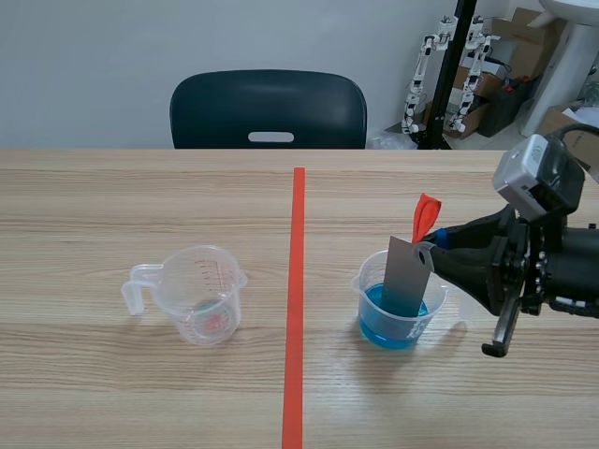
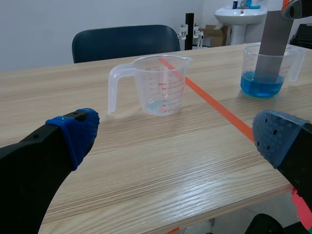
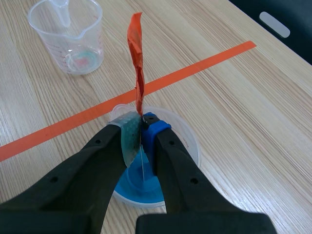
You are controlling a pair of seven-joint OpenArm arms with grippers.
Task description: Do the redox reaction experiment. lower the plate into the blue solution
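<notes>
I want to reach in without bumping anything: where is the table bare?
Bare wood lies between the clear measuring cup and the blue-solution cup, along the tape line, and behind both toward the chair. Crowded: the blue-solution cup, where the right gripper holds the plate.

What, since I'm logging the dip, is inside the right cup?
Blue solution fills the bottom of the cup; the grey plate, held by the right gripper, stands in it. The plate hides the solution behind it.

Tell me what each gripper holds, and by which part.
The right gripper is shut on the grey plate at its top edge, beside the orange-red tag. The left gripper is open and holds nothing.
</notes>
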